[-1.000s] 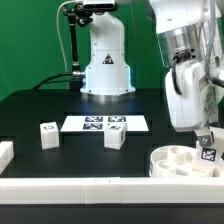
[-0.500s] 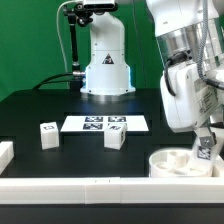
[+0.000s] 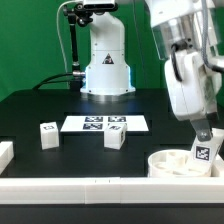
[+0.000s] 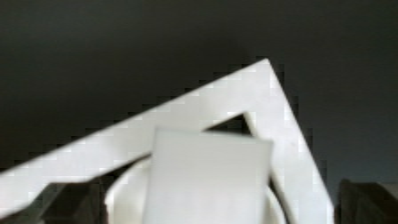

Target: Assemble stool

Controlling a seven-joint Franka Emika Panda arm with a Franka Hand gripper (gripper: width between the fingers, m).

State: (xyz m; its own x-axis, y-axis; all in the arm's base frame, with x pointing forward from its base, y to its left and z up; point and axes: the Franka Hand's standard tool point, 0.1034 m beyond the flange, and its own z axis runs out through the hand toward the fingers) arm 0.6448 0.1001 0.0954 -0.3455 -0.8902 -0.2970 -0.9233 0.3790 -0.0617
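Seat [image 3: 165, 165] lies with its pockets up at the exterior view's lower right, against the front border rail [image 3: 90, 186]. The wrist view shows the rails closing to a corner [image 4: 267, 70] just beyond it. One leg [image 3: 206, 153] stands in the seat near its far-right rim, tag facing the camera. You cannot tell from here whether it is fully home in its pocket. Gripper [image 3: 204, 138] hangs right over that leg. In the wrist view the leg [image 4: 214, 170] sits centred, with the dark fingers [image 4: 71, 205] showing wide of its sides, so read the jaws as apart and gripping nothing. Handling, as a judgement: the parts look like hard moulded plastic, light and stiff, with smooth faces that could slip or twist under a shallow pinch. Take each leg across two flat opposite faces, low enough to hold it square and clear of the end that enters the pocket. The seat is too broad to span, so nudge it or pinch its rim. First loose leg [image 3: 47, 134] and second loose leg [image 3: 115, 138] stand well apart on the black table [image 3: 40, 105], the second just in front of the marker board [image 3: 90, 124]. Room: open table above and around both loose legs. It is tight at the seat, with the rails on two sides, so plan to approach from above.
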